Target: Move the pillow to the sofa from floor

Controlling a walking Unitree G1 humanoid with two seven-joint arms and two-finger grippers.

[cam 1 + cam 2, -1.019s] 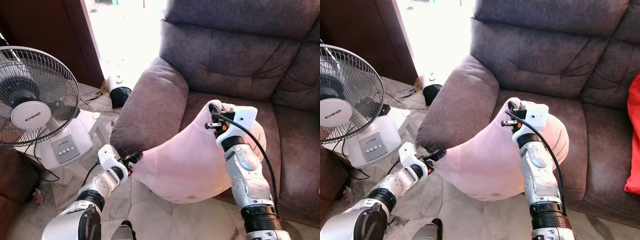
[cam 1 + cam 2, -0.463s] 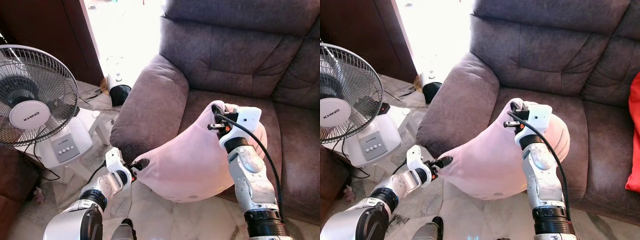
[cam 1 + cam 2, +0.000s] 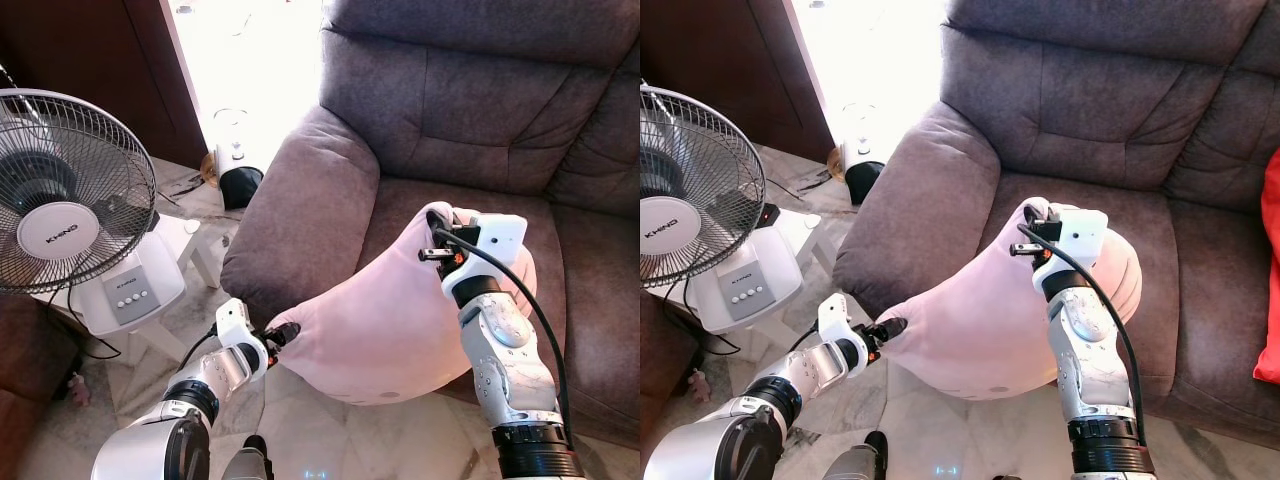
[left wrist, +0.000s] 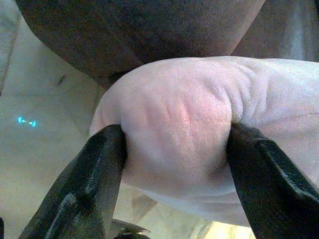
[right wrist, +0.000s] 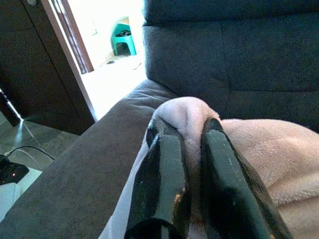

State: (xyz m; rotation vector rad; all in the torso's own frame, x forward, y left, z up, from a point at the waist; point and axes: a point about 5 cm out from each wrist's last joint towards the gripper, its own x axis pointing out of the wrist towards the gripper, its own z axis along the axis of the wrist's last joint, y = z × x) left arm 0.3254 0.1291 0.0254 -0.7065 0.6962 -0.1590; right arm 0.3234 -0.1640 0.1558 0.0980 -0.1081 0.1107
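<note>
I have the soft, pale pink plush pillow (image 3: 385, 325) half over the brown suede sofa's (image 3: 470, 110) seat edge, my left gripper (image 4: 174, 149) pinching its low corner, my right gripper (image 5: 192, 149) nipping its top fold; it looks light, floppy, best held by corners.

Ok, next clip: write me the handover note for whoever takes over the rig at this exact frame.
Left claw: shut on the lower left corner of the pink pillow, fingers pressing into the fabric from both sides.
Right claw: shut on the pillow's upper corner, above the sofa seat.
Pillow: off the floor, slung between both claws, its upper part over the seat cushion, its lower part hanging in front of the seat edge beside the sofa's arm.
Done: pickup and lift.
Left: carry it fully onto the seat, then open both claws.
Nearby: a standing fan on the robot's left.
</note>
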